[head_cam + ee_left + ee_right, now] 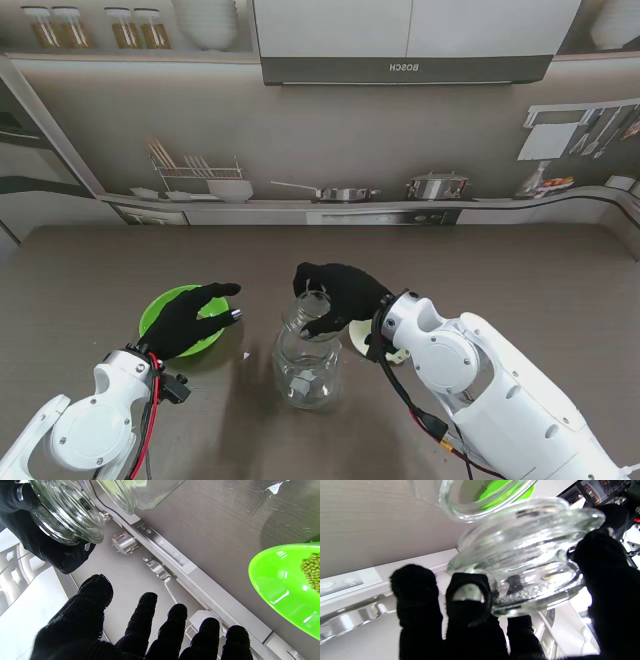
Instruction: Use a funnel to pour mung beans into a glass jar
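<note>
A clear glass jar (306,372) stands at the middle of the table. Just over its mouth (482,500) my right hand (340,295) is shut on the jar's glass lid (525,555), holding it tilted and clear of the rim. A green bowl (160,305) with mung beans (312,570) sits left of the jar. My left hand (190,318) hovers over the bowl's near side, open, fingers (150,630) spread and holding nothing. A white object (358,340), perhaps the funnel, lies mostly hidden under my right wrist.
A small white scrap (245,355) lies on the table between bowl and jar. A kitchen backdrop (320,190) runs along the table's far edge. Brown table surface (520,270) stretches to the right and far side.
</note>
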`<act>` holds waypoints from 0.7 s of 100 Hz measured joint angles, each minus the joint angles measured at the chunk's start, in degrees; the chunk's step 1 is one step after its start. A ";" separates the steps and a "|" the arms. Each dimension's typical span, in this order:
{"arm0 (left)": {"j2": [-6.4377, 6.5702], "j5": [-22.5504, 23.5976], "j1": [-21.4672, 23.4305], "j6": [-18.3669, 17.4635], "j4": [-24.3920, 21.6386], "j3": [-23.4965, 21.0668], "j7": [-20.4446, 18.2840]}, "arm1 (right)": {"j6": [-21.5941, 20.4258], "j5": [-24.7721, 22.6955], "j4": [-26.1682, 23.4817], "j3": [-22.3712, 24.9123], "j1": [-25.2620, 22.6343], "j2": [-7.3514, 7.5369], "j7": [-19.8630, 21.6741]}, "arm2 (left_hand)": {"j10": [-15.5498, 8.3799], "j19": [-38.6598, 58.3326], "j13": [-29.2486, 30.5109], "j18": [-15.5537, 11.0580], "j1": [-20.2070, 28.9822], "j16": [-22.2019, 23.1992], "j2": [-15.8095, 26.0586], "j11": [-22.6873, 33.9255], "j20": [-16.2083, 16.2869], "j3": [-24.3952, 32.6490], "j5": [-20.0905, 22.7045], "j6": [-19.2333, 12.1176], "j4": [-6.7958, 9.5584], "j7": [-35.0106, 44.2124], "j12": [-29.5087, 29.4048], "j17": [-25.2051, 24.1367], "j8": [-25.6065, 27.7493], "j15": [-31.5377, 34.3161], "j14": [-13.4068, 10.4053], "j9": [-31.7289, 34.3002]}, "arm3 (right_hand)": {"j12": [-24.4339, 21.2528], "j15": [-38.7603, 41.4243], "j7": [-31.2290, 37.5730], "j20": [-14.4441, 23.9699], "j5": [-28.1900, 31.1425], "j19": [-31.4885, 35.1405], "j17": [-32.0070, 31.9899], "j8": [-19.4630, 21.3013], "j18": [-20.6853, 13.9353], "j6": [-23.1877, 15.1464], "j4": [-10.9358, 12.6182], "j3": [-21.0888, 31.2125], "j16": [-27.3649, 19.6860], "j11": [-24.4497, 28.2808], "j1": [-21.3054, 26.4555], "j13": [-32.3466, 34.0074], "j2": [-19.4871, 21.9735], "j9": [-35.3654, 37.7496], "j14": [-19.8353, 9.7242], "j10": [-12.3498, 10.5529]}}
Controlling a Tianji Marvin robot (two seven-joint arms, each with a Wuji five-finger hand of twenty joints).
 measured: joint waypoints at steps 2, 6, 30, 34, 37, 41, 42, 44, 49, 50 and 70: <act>0.00 0.00 0.00 0.00 0.00 0.00 0.00 | 0.30 0.06 -0.29 0.47 -0.25 0.02 0.19 | 0.00 0.00 0.00 0.00 0.00 0.00 0.00 0.00 0.00 0.00 0.00 0.00 0.00 0.00 0.00 0.00 0.00 0.00 0.00 0.00 | -0.01 0.00 0.02 0.00 0.00 0.00 0.00 -0.11 0.00 0.00 0.00 0.00 0.00 0.00 0.00 0.00 0.00 0.01 0.00 0.01; 0.00 -0.01 0.00 0.01 0.00 0.01 0.00 | 0.75 0.10 -0.82 1.37 -0.73 0.06 0.57 | 0.00 0.00 0.00 0.00 0.00 0.00 0.00 0.00 0.00 0.00 0.00 0.00 0.00 0.00 0.00 0.00 0.00 0.00 0.00 0.00 | -0.15 0.00 0.24 0.00 0.00 0.00 0.00 -0.41 0.00 0.01 0.00 -0.14 0.00 -0.23 0.00 0.00 0.00 0.33 0.02 0.01; 0.01 -0.07 -0.20 0.28 0.06 0.31 -0.15 | 3.29 0.09 -3.35 6.11 -3.15 0.61 2.62 | 0.00 0.00 0.00 0.00 0.01 0.00 0.00 0.00 0.00 0.00 0.00 0.00 0.00 0.00 0.00 0.00 0.00 0.00 0.00 0.00 | -0.28 0.00 0.30 -0.01 0.00 0.00 0.01 -0.43 0.00 0.07 0.00 -0.37 0.02 -0.39 0.00 0.00 0.00 0.52 0.02 0.02; 0.02 -0.07 -0.27 0.33 0.09 0.39 -0.18 | 3.70 0.02 -3.61 6.84 -3.46 0.67 2.82 | 0.00 0.00 0.00 0.00 0.01 0.00 0.00 0.00 0.00 0.00 0.00 0.00 0.00 0.00 0.00 0.00 0.00 0.00 0.00 0.00 | -0.29 0.00 0.30 -0.01 0.00 0.00 0.00 -0.43 0.00 0.07 0.00 -0.37 0.02 -0.39 0.00 0.00 0.00 0.53 0.02 0.02; 0.02 -0.07 -0.32 0.38 0.12 0.44 -0.20 | 4.00 -0.06 -3.79 7.38 -3.68 0.71 3.00 | 0.00 0.00 0.00 0.00 0.01 0.00 0.00 0.00 0.00 0.00 0.00 0.00 0.00 0.00 0.00 0.00 0.00 0.00 0.00 0.00 | -0.29 0.00 0.30 -0.01 0.00 0.00 0.00 -0.43 0.00 0.07 0.00 -0.37 0.02 -0.39 0.00 0.00 0.00 0.53 0.02 0.02; 0.02 -0.08 -0.37 0.45 0.14 0.49 -0.22 | 4.35 -0.16 -3.99 8.09 -3.94 0.78 3.24 | 0.00 0.00 0.00 0.00 0.00 0.00 0.00 0.00 0.00 0.00 0.00 0.00 0.00 0.00 0.00 0.00 0.00 0.00 0.00 0.00 | -0.30 0.00 0.30 -0.01 0.00 0.00 0.01 -0.43 0.00 0.07 0.00 -0.37 0.03 -0.39 0.00 0.00 0.00 0.53 0.02 0.02; 0.02 -0.08 -0.38 0.47 0.14 0.51 -0.22 | 4.44 -0.20 -4.04 8.29 -4.01 0.79 3.31 | 0.00 0.00 0.00 0.00 0.01 0.00 0.00 0.00 0.00 0.00 0.00 0.00 0.00 0.00 0.00 0.00 0.00 0.00 0.00 0.00 | -0.30 0.00 0.30 -0.01 0.00 0.00 0.01 -0.43 0.00 0.07 0.00 -0.37 0.03 -0.39 0.00 0.00 0.00 0.53 0.02 0.02; 0.02 -0.08 -0.40 0.50 0.15 0.53 -0.23 | 4.60 -0.27 -4.13 8.62 -4.12 0.82 3.43 | 0.00 0.00 0.00 0.00 0.00 0.00 0.00 0.00 0.00 0.00 0.00 0.00 0.00 0.00 0.00 0.00 0.00 0.00 0.00 0.00 | -0.31 0.00 0.31 -0.01 0.00 0.00 0.01 -0.43 0.00 0.07 0.00 -0.37 0.03 -0.39 0.00 0.00 0.00 0.53 0.02 0.02; 0.02 -0.08 -0.44 0.62 0.15 0.58 -0.25 | 5.06 -0.47 -4.31 9.45 -4.41 0.91 3.76 | 0.00 0.00 0.00 0.00 0.01 0.00 0.00 0.00 0.00 0.00 0.00 0.00 0.00 0.00 0.00 0.00 0.00 0.00 0.00 0.00 | -0.32 0.00 0.31 -0.01 0.00 0.00 0.00 -0.43 0.00 0.07 0.00 -0.37 0.05 -0.39 0.00 0.00 0.00 0.54 0.02 0.02; 0.02 -0.08 -0.44 0.65 0.16 0.59 -0.25 | 5.14 -0.51 -4.34 9.63 -4.46 0.92 3.82 | 0.00 0.00 0.00 0.00 0.00 0.00 0.00 0.00 0.00 0.00 0.00 0.00 0.00 0.00 0.00 0.00 0.00 0.00 0.00 0.00 | -0.32 0.00 0.31 -0.01 0.00 0.00 0.00 -0.43 0.00 0.07 0.00 -0.37 0.05 -0.39 0.00 0.00 0.00 0.54 0.02 0.02; 0.02 -0.10 -0.56 0.91 0.19 0.77 -0.28 | 6.86 -1.66 -4.52 12.67 -5.29 1.28 5.02 | 0.00 0.00 0.00 0.00 0.01 0.00 0.00 0.00 0.00 0.00 0.00 0.00 0.00 0.00 0.00 0.00 0.00 0.00 0.00 0.00 | -0.34 0.00 0.31 -0.01 0.00 0.00 0.00 -0.44 0.00 0.08 0.00 -0.37 0.06 -0.40 0.00 0.00 0.00 0.54 0.02 0.02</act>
